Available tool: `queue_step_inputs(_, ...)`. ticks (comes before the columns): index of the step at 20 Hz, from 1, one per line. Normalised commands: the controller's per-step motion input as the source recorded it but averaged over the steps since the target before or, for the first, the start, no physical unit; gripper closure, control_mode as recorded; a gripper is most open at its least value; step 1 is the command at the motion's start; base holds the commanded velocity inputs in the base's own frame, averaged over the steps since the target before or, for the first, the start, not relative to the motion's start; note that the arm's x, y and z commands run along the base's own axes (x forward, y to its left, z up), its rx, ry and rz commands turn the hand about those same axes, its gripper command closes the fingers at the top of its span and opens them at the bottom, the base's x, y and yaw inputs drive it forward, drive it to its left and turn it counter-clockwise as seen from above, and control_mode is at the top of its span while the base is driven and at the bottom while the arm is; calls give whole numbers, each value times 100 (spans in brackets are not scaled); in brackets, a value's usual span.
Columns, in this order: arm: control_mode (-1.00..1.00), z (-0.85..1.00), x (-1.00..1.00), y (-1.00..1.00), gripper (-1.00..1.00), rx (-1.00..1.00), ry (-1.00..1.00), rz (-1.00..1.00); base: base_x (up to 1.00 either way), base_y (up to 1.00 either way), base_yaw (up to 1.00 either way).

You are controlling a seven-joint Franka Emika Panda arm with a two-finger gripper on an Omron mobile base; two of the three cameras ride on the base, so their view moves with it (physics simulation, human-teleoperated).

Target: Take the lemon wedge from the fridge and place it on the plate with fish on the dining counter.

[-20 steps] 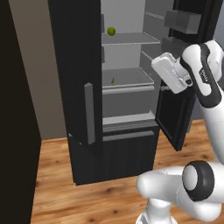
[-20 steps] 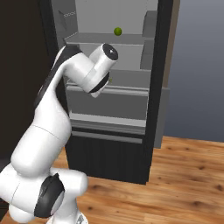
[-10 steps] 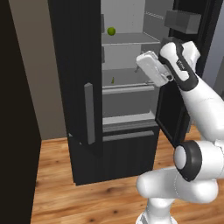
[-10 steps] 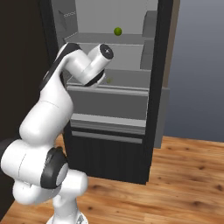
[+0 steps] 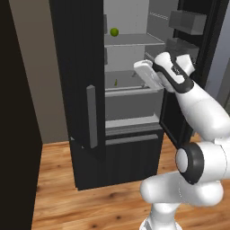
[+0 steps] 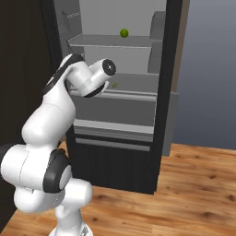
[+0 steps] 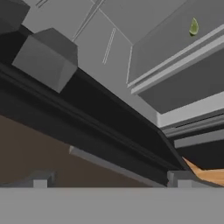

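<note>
The pincer [image 7: 109, 183] is seen with tips apart, empty, and has been swung from the door side toward the open fridge [image 5: 130, 112]. The wedge [image 7: 193, 27] lies on the middle shelf, so reaching remains.

Kitchen corner with wood floor [image 5: 58, 188].
A small round green fruit [image 5: 114, 32] sits on an upper grey shelf [image 5: 134, 40]. A dark cabinet [image 5: 18, 134] stands at left.

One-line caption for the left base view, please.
White arm reaching into the open fridge toward the lemon wedge on the middle shelf.
</note>
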Motion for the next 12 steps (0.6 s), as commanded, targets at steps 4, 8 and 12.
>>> queue_step_inputs(4, -100, 0, 55, 1, -100, 0, 4, 0, 0, 0, 0)
queue_step_inputs(8, -100, 0, 74, 17, -100, 0, 5, 0, 0, 0, 0)
queue_step_inputs(12, -100, -8, 73, 33, -100, 0, 1, 0, 0, 0, 0)
